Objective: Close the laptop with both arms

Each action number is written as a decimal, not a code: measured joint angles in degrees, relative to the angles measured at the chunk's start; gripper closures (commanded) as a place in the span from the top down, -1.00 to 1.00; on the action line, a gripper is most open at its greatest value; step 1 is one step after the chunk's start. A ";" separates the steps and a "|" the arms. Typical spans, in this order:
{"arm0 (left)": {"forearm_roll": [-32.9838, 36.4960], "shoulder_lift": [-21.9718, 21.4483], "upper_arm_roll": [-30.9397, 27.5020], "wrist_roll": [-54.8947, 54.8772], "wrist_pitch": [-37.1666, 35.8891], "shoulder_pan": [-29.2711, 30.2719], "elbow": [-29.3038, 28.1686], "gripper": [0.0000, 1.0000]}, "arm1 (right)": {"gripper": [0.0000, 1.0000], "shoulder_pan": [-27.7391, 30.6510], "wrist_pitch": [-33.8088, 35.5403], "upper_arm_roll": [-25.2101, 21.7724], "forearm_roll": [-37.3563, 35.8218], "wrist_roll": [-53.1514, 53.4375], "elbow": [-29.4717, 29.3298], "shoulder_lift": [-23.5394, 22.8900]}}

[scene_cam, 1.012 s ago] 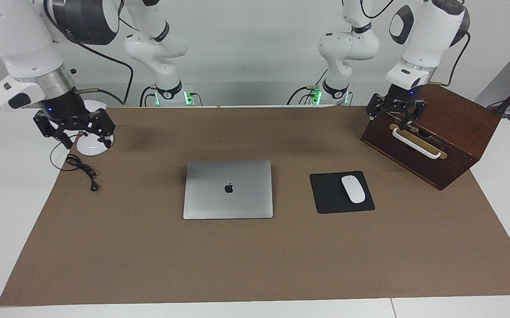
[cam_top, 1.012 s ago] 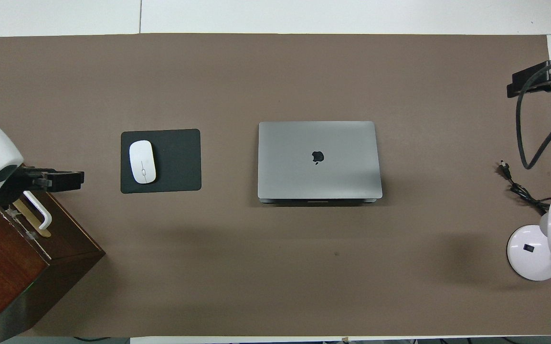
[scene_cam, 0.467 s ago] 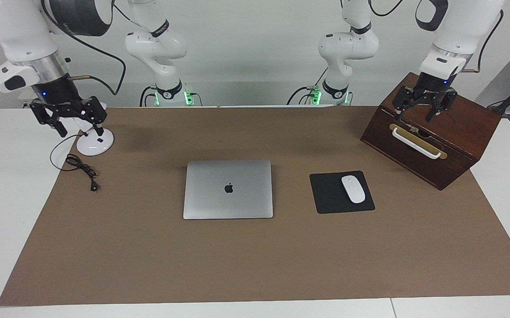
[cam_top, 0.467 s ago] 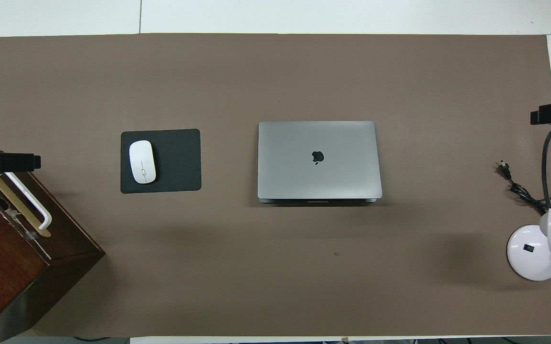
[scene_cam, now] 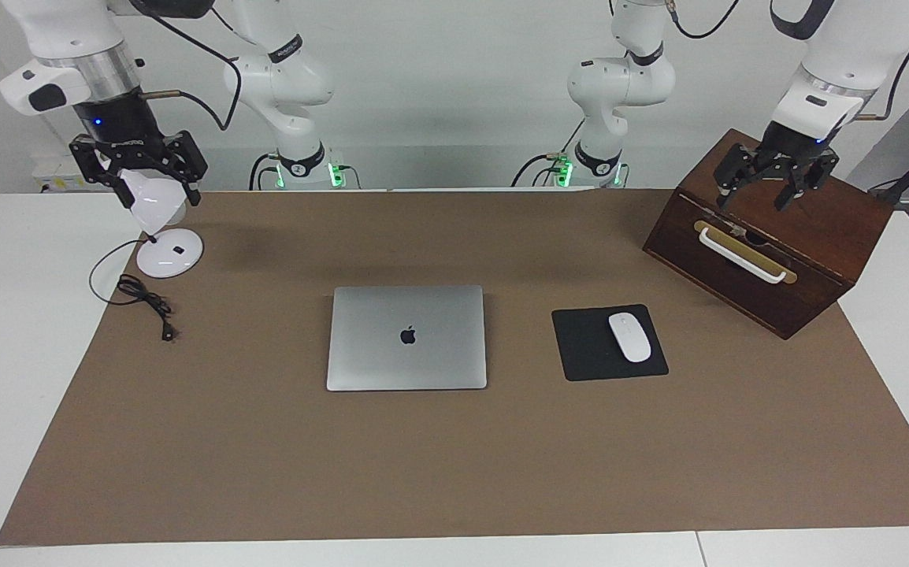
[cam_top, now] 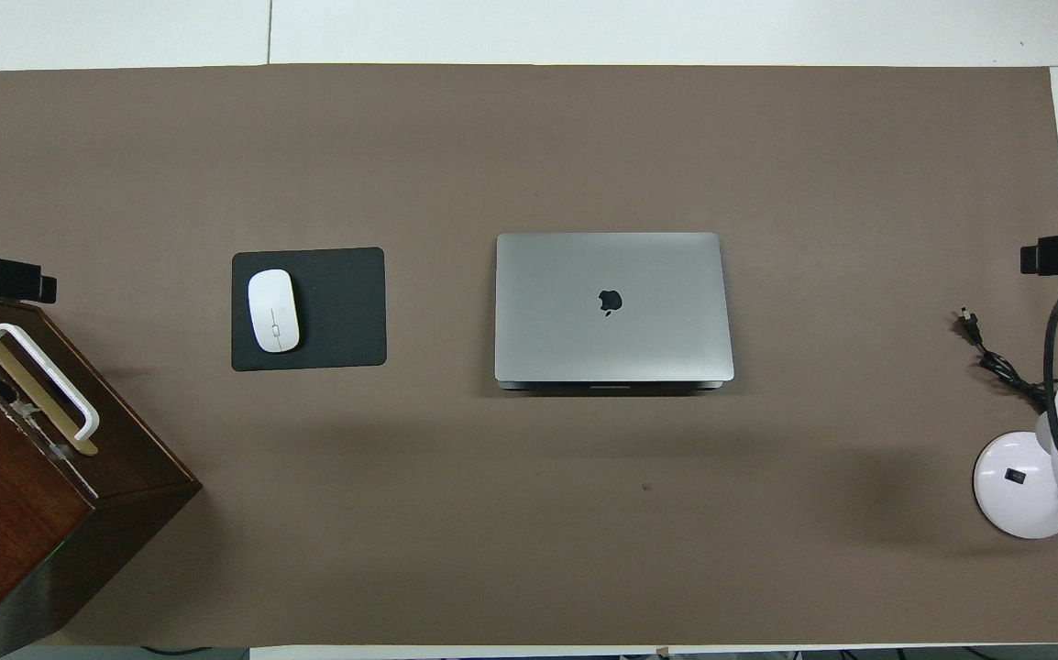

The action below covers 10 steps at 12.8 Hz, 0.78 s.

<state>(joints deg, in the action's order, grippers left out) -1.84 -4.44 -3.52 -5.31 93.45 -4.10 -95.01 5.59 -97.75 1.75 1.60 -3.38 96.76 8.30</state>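
Laptop (scene_cam: 406,337) lies shut, mid-mat, beside the mouse pad (scene_cam: 609,342). Both grippers hang spread and empty, well apart from the laptop: left gripper (scene_cam: 775,175) over the wooden box (scene_cam: 817,236), right gripper (scene_cam: 139,165) up above the lamp (scene_cam: 157,209), clear of it.

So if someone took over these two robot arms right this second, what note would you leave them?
Left gripper: open, empty, up over the wooden box.
Right gripper: open, empty, up by the desk lamp.
Laptop: mid-table on the brown mat, lid flat down, beside the mouse pad.
Done: laptop looks closed.
Left: nothing apparent; both arms are clear of it.
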 measured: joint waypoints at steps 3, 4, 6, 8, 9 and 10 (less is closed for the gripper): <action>0.00 2.04 0.04 0.00 -1.00 0.00 0.19 1.00 | 1.00 0.00 0.00 0.00 0.00 0.09 1.72 0.93; 0.00 2.82 0.06 0.00 -1.01 0.00 0.19 1.00 | 1.00 0.00 -0.02 0.00 0.00 0.09 1.92 0.93; 0.00 3.77 0.06 0.00 -0.88 0.00 0.20 1.00 | 1.00 0.00 -0.03 0.00 0.00 0.09 2.05 0.93; 0.38 3.86 0.05 0.00 0.10 0.00 0.21 1.00 | 1.00 0.00 -0.03 0.00 0.00 0.09 2.11 0.93; 0.54 3.86 0.03 0.00 0.72 0.02 0.21 1.00 | 1.00 0.00 -0.03 0.00 0.00 0.10 2.16 0.93; 0.60 3.86 0.00 0.00 1.22 0.05 0.21 1.00 | 1.00 0.00 -0.03 0.00 0.00 0.13 2.29 0.94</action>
<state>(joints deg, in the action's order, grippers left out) -1.25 -0.57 -3.52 -5.31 94.66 -4.04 -94.80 5.59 -97.78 1.75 1.60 -3.25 99.05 9.24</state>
